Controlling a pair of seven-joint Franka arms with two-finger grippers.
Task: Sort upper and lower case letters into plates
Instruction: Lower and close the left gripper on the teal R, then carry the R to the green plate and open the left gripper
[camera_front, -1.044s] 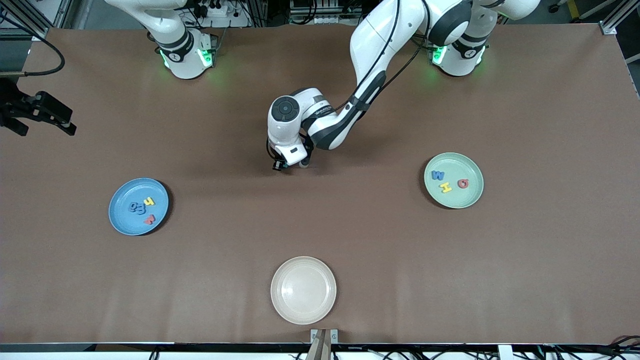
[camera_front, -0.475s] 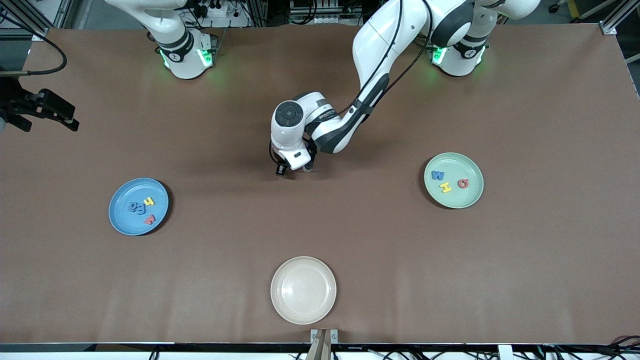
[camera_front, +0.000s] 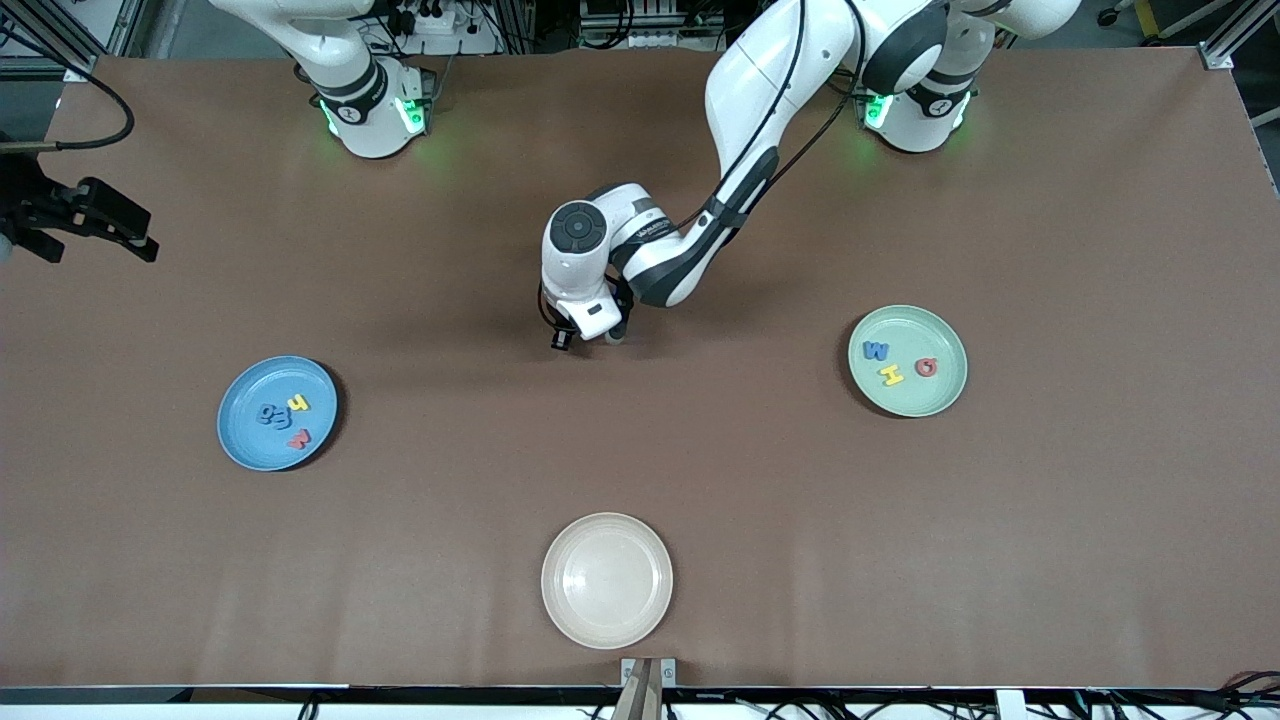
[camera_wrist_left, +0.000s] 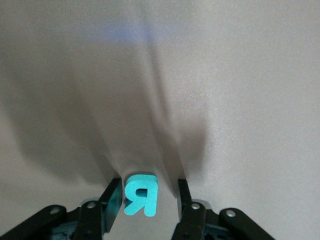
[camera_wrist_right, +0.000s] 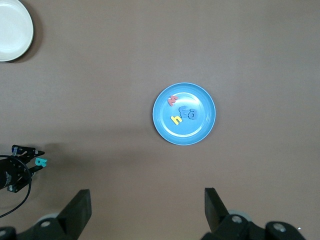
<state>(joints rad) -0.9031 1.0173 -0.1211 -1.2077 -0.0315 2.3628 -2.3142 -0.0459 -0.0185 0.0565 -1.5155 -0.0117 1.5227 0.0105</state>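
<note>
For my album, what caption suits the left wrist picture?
Left gripper, fingers open, straddles a teal letter R lying on the brown table.

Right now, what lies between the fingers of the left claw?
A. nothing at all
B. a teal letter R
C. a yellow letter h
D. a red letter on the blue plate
B: the left wrist view shows the teal letter R lying on the table between the two fingers of the left claw, which stand apart on either side of it.
</note>
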